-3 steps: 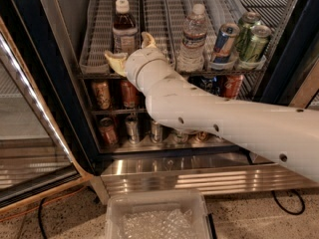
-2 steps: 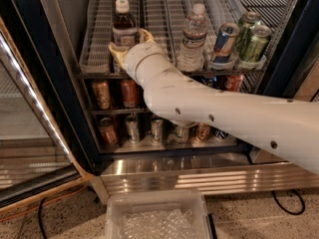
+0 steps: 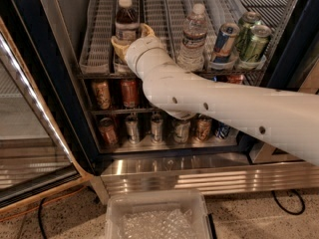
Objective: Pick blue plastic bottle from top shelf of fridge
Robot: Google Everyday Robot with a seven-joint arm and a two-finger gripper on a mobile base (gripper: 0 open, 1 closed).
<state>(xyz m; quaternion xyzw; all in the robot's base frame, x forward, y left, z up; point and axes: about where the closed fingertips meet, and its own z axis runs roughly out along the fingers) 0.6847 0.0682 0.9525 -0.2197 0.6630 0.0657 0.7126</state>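
The white robot arm has pushed further left and deeper into the cooler, so the gripper point(image 3: 131, 38) now sits at the front of the wire rack rather than short of it.

At far left, the swung-open glass door point(image 3: 30, 148) stands clear of the arm. Next to it is the dark-framed glass-door fridge point(image 3: 27, 54), where the clear plastic bottle with white cap, reddish-brown drink and pale label point(image 3: 126, 19) stands upright in a left lane of the white wire top shelf point(image 3: 98, 31). The tan jaws are spread wide to either side of the bottle's lower body, not visibly pressing on it.

The reach looks finished and the grasp is yet to come. The next move calls for closing squarely on the bottle, then drawing it straight out along its lane, away from the ribbed clear water bottle point(image 3: 193, 34) to the right. Beyond that stand a blue can point(image 3: 225, 40) and green cans point(image 3: 253, 38).

Below are rows of cans, a steel base panel point(image 3: 199, 176), a clear plastic bin point(image 3: 114, 218) and a speckled floor point(image 3: 254, 218).
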